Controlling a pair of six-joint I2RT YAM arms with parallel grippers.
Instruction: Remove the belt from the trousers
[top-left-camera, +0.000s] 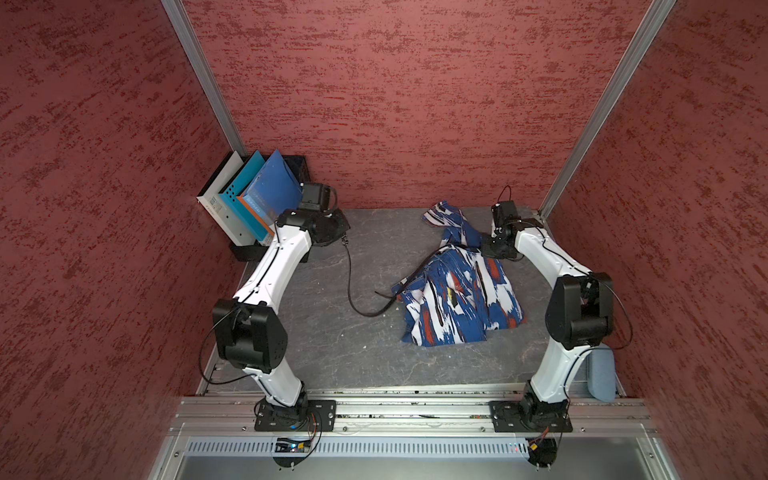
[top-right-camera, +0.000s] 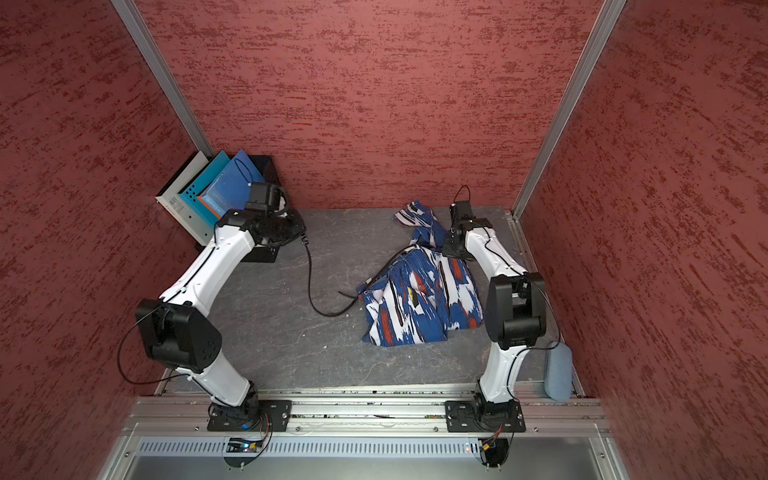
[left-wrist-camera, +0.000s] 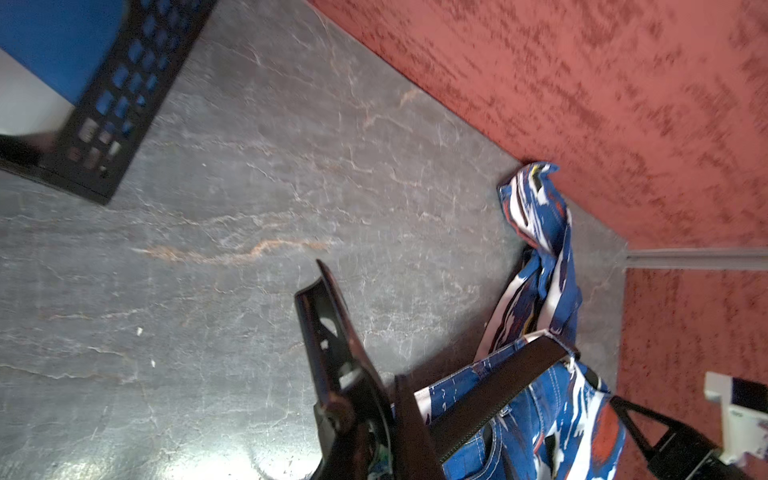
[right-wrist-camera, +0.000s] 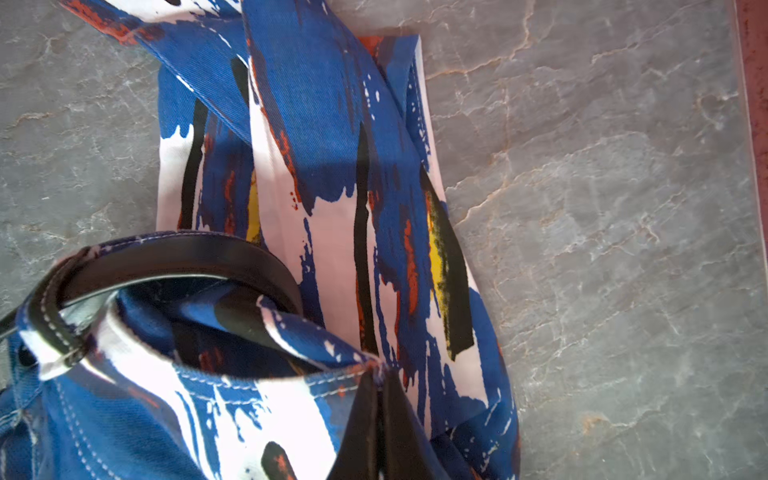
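My left tool (top-left-camera: 338, 235) pinches the free end of the belt (top-left-camera: 351, 286), well apart from the trousers (top-left-camera: 457, 299). My right tool (top-left-camera: 488, 245) clamps their waistband (right-wrist-camera: 266, 382). Some belt lies loose on the table (top-left-camera: 332, 353) beside the trousers; the rest is threaded through loops (right-wrist-camera: 58, 345).

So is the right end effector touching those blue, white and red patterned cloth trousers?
Touching. The right wrist view shows the right end effector pinched shut on the stitched waistband of the trousers.

overhead pair, close wrist views share trousers (top-left-camera: 457, 299).
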